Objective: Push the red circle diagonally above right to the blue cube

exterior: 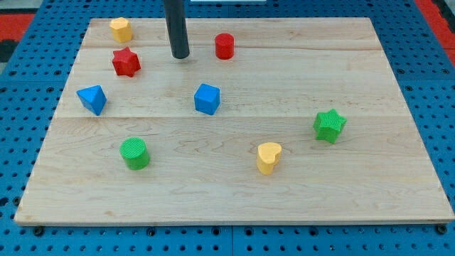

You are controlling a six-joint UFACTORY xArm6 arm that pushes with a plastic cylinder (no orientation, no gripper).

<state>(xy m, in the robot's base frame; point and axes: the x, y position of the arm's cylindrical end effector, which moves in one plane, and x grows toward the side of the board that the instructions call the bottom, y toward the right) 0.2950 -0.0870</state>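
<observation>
The red circle (225, 45), a short cylinder, stands near the view's top, a little right of centre. The blue cube (207, 98) sits below it and slightly to its left, near the middle of the wooden board (384, 185). My tip (180, 56) rests on the board to the left of the red circle, with a gap between them, and above left of the blue cube. The dark rod rises straight up out of the view's top.
A yellow block (121, 29) sits at top left, a red star (126, 62) below it, a blue triangular block (92, 99) at left, a green cylinder (134, 153) at lower left, a yellow heart (269, 157) at lower centre-right, and a green star (329, 125) at right.
</observation>
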